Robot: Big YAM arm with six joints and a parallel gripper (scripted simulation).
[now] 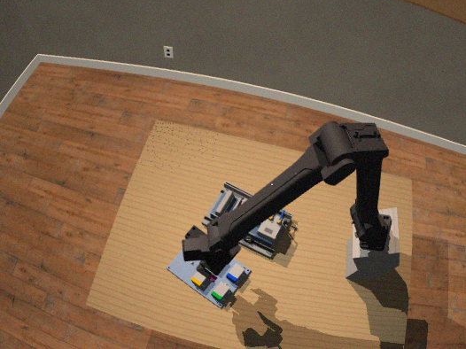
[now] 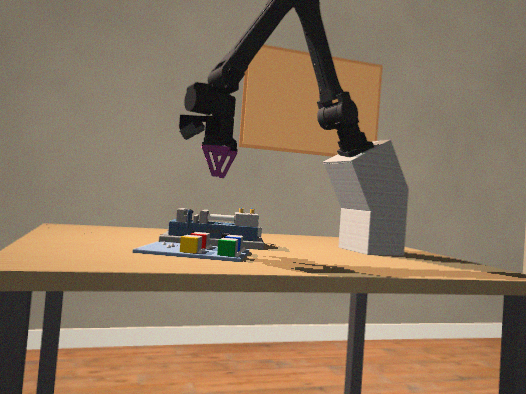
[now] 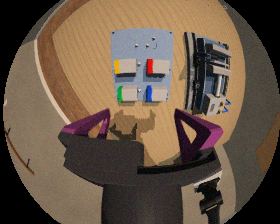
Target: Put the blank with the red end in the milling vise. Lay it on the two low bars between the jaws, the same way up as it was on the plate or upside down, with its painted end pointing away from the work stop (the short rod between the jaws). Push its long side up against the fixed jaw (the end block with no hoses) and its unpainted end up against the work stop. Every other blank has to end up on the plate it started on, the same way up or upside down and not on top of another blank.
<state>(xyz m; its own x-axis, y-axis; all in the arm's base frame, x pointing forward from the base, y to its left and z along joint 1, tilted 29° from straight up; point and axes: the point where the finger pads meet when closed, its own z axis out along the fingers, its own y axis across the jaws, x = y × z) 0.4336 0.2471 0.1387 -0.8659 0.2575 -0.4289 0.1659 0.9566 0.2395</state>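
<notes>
The blank with the red end (image 3: 155,67) lies on the light blue plate (image 3: 141,65), about midway along the edge nearest the vise; it also shows in the side view (image 2: 201,239). The arm hides it in the overhead view. Blanks with yellow (image 3: 125,67), green (image 3: 126,92) and blue (image 3: 155,93) ends lie beside it. The milling vise (image 3: 208,76) stands next to the plate (image 1: 208,281) and is partly hidden by the arm in the overhead view (image 1: 248,219). My gripper (image 2: 219,162) (image 3: 146,133), with purple fingers, is open and empty, high above the plate.
The arm's white pedestal (image 2: 370,199) stands at the right of the table. An orange board (image 2: 305,103) hangs on the wall behind. The arm's shadow falls on the table by the plate (image 1: 261,321).
</notes>
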